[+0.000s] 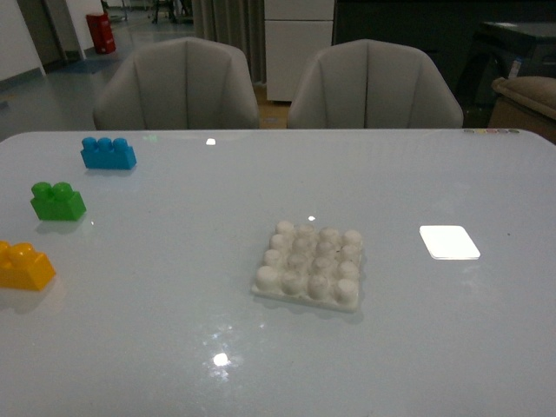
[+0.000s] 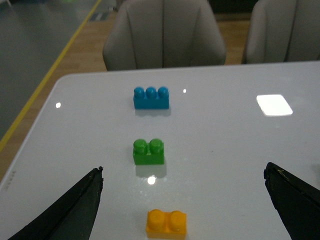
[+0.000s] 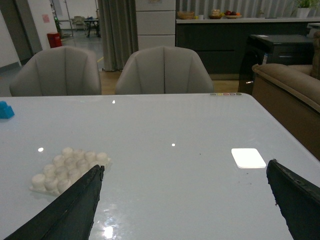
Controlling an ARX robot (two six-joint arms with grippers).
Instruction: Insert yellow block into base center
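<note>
Item 1, yellow block (image 1: 24, 266): I see it at the left edge of the tabletop (image 1: 174, 330) in the front view, studs up, well apart from the base.

Item 2, base (image 1: 309, 265): lying flat near the middle of the tabletop, studs up.

Item 3, green brick (image 1: 57, 201): just beyond the yellow block.

Item 4, blue brick (image 1: 108, 153): farther back again (the three bricks make a loose line running away from me).

Item 5, left fingers (image 2: 75, 207): spread wide, holding nothing, hovering over the tabletop with the yellow block lying between them.

Item 6, right fingers (image 3: 70, 210): likewise wide and empty, with the base near one finger.

Item 7, two grey chairs (image 1: 178, 84): behind the tabletop's far edge.
</note>
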